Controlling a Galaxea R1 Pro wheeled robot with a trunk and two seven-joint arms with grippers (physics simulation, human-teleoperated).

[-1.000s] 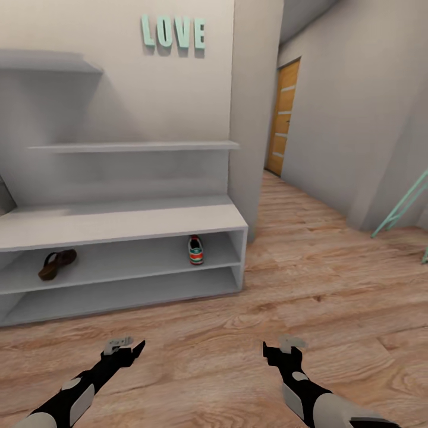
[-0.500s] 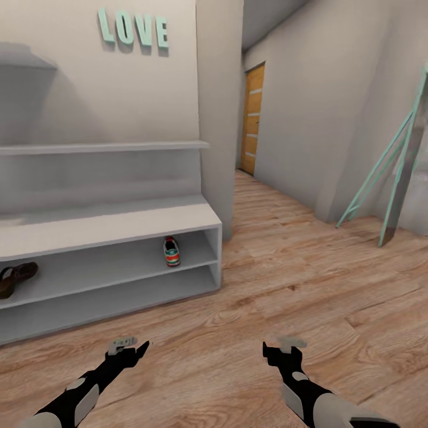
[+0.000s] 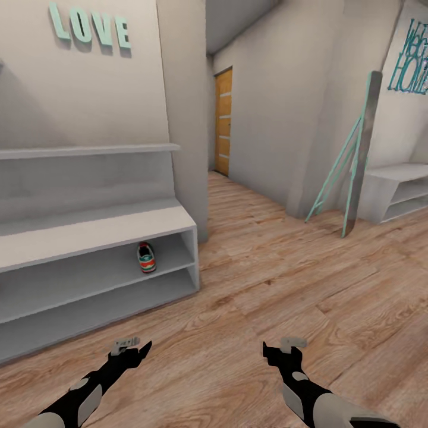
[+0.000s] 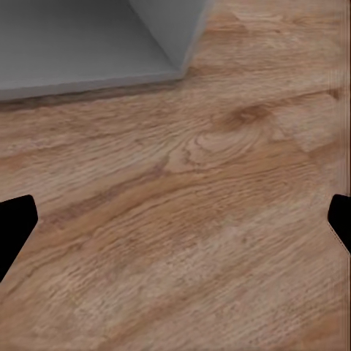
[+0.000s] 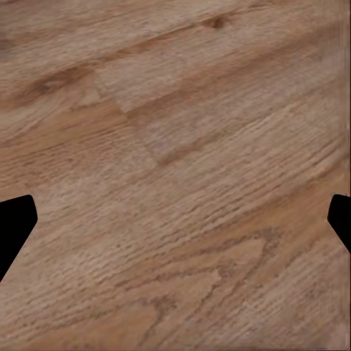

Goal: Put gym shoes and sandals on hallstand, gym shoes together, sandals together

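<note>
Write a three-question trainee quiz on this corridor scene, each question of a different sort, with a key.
1. True or false: the gym shoe sits on the upper open tier of the hallstand.
2. Multiple choice: what lies between the fingertips of the left hand in its wrist view? A. a sandal B. bare corridor floor C. a gym shoe
3. Fill in: the teal letters on the wall above the hallstand spell ____.

Key
1. True.
2. B; the right hand is likewise open over bare planks.
3. LOVE.
</note>
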